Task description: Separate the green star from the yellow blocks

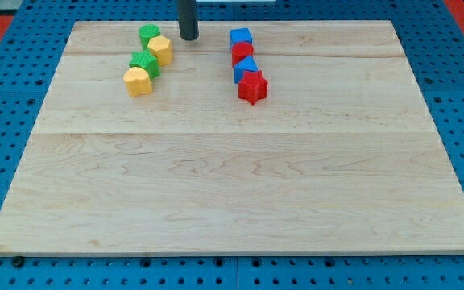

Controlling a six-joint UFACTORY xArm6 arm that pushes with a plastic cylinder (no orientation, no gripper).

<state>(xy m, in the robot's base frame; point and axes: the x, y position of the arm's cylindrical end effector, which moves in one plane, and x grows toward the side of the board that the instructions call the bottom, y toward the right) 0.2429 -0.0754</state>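
A green star [144,63] lies near the view's top left, touching a yellow block [160,49] above and to its right and another yellow block [138,81] just below it. A second green block [149,35] sits at the top of this cluster, touching the upper yellow block. My tip [188,37] rests on the board just right of the upper yellow block, a small gap away from it.
A column of touching blocks stands right of my tip: a blue cube [240,38], a red block [242,53], a blue block [246,68] and a red star [253,87]. The wooden board [232,185] lies on a blue pegboard surface.
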